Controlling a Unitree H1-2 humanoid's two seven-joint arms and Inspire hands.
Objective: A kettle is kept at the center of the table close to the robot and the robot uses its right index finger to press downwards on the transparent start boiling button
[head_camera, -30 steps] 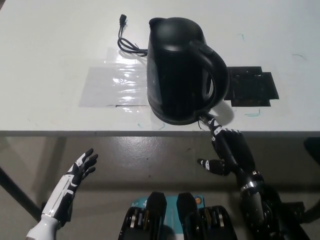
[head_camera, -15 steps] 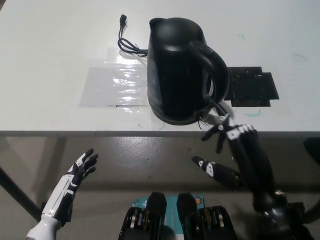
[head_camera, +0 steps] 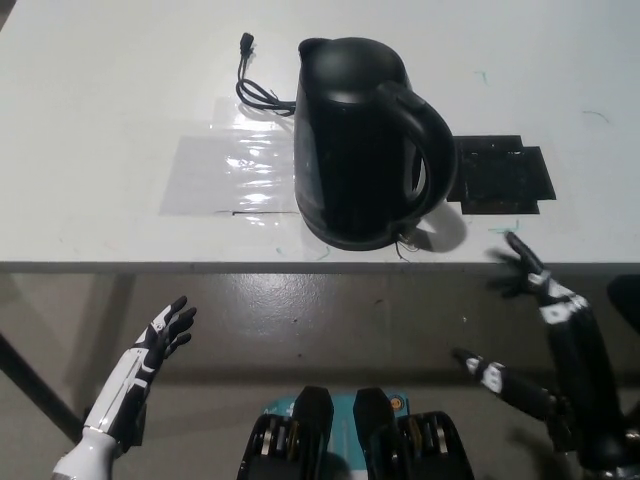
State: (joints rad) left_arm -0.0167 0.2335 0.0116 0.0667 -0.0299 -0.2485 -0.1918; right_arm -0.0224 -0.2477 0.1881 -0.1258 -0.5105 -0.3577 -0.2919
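Note:
A black kettle stands upright near the front edge of the white table, its handle turned to the picture's right. My black right hand hovers below and to the right of the kettle, at the table's front edge, fingers spread and touching nothing. One fingertip reaches the table edge, clearly apart from the kettle's base. My white left hand rests open at the lower left, below the table. I cannot make out the transparent button.
A black power cord lies behind the kettle on the left. A clear plastic sheet is taped to the table left of the kettle. A black flat pad lies right of the handle.
My right hand has pulled away from the kettle's base, moving right and downward in the picture. The kettle and my left hand have stayed put.

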